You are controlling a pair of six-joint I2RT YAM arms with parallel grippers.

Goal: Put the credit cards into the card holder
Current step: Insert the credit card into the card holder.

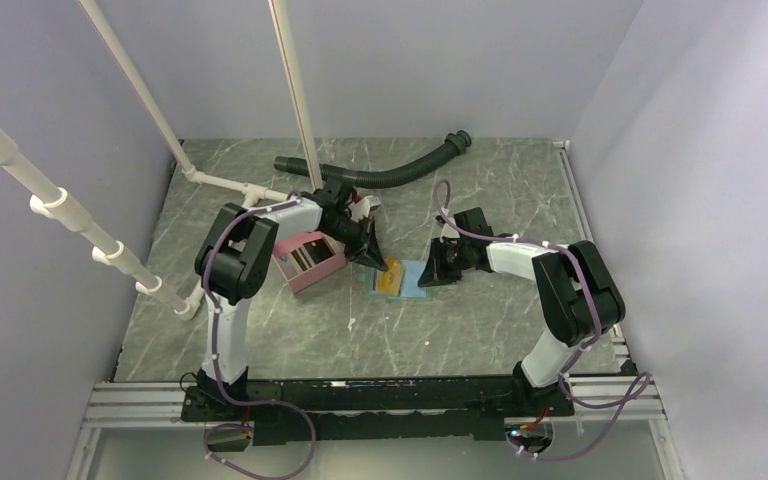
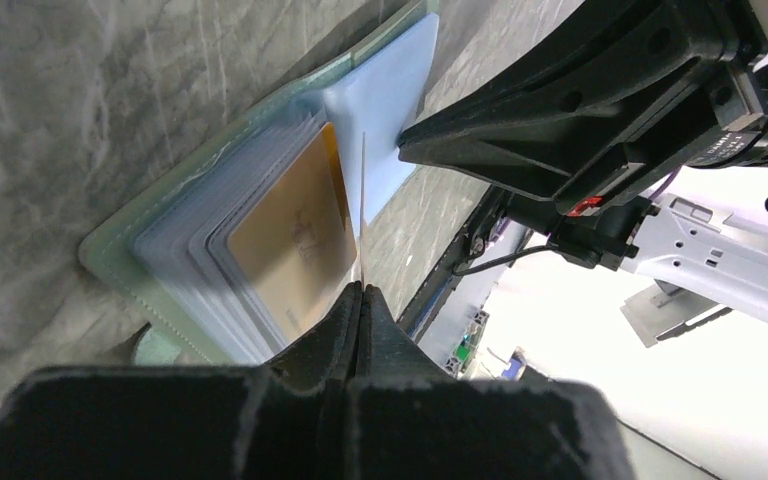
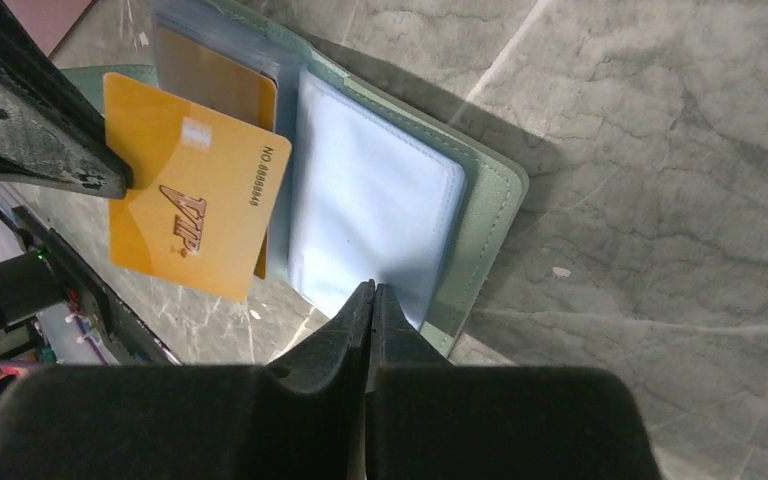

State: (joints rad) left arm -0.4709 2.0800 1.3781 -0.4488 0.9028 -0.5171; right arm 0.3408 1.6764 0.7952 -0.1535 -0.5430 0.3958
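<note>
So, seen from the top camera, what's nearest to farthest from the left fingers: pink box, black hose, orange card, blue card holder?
1. orange card, pinched in the left fingers.
2. card holder, lying open just under the card.
3. pink box, on the left beside that arm.
4. black hose, along the table's far side.

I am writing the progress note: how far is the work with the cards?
Done: a gold card sits in a sleeve of the open card holder. In hand: left pincer holds the orange VIP card over it; right pincer is shut at the blue page. Left: sliding it in.
</note>
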